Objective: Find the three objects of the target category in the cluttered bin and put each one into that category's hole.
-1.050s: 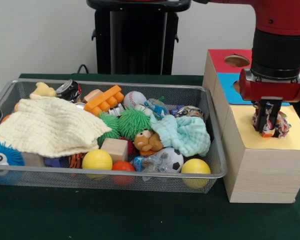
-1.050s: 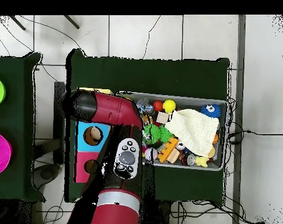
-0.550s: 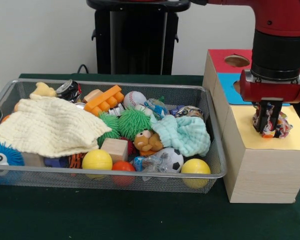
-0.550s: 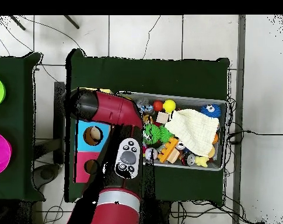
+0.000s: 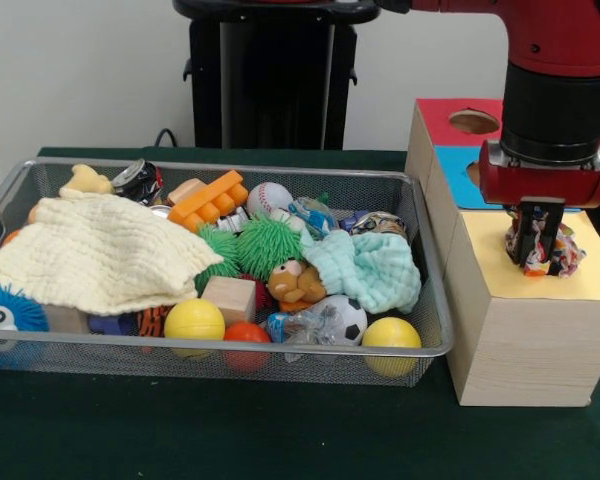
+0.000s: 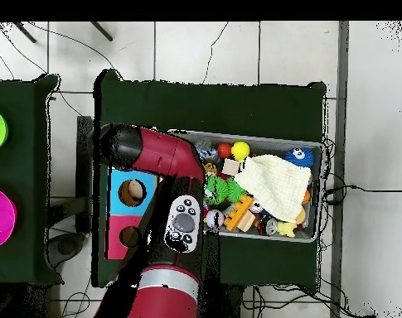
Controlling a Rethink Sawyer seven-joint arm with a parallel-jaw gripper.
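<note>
My gripper (image 5: 536, 252) hangs over the yellow top (image 5: 495, 270) of the wooden sorting box (image 5: 525, 340), at the right of the front view. It is shut on a crumpled colourful wrapper (image 5: 564, 250), which bulges out beside the fingers, just above the yellow surface. Any hole in the yellow section is hidden behind the gripper. Farther back, the red section has a round hole (image 5: 474, 121), and the blue section (image 5: 458, 178) lies between. In the overhead view the red arm (image 6: 158, 157) covers the gripper and the yellow end of the box (image 6: 125, 214).
The wire bin (image 5: 230, 347) left of the box holds a cream cloth (image 5: 100, 250), a teal cloth (image 5: 365, 265), green spiky balls (image 5: 265, 243), yellow balls (image 5: 193, 320), a soccer ball (image 5: 345, 318), a baseball (image 5: 269, 197), a crushed can (image 5: 138, 180) and an orange block (image 5: 208, 198).
The arm is holding still over the box. The wrapper stays in the gripper above the yellow section.
</note>
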